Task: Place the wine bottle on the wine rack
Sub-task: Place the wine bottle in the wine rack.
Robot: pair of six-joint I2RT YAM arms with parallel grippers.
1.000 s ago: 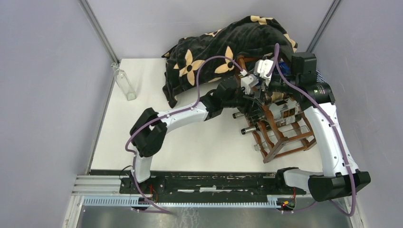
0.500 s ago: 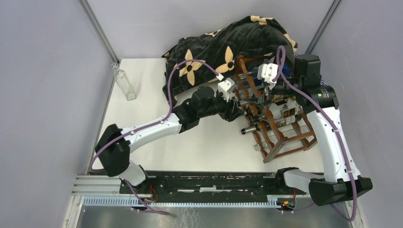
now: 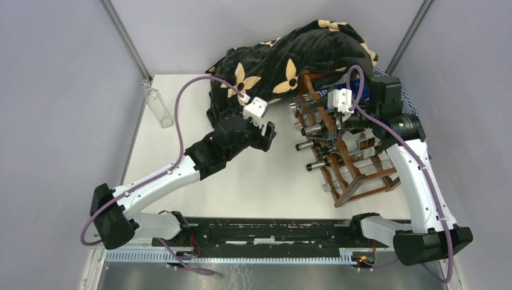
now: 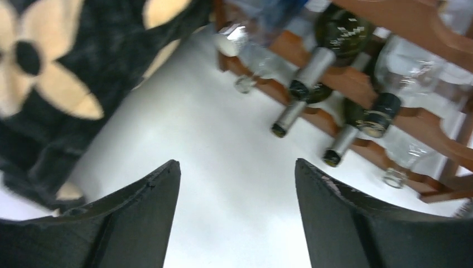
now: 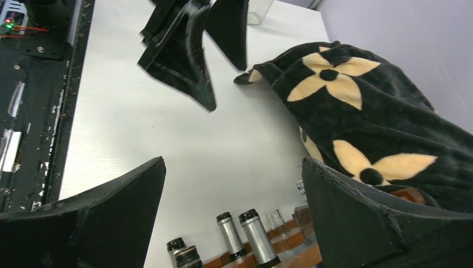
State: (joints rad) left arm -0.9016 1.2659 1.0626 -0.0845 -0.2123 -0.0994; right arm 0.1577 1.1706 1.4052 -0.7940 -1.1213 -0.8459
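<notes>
The dark reddish-brown wine rack stands at the right of the table. Several bottles lie in it with their necks pointing left. Three dark wine bottles with silver necks show plainly, and clear ones lie beside them. My left gripper hangs open and empty over bare table, a short way left of the rack. My right gripper is wide open above the rack's near side, holding nothing, with the bottle necks just below its fingers.
A black blanket with tan flowers is heaped at the back and drapes over the rack's far end. A clear glass bottle stands upright at the table's far left edge. Grey walls close in both sides.
My left arm has drawn back leftward from the rack and its jaws have spread wider, with nothing in them. The right arm has barely shifted.
</notes>
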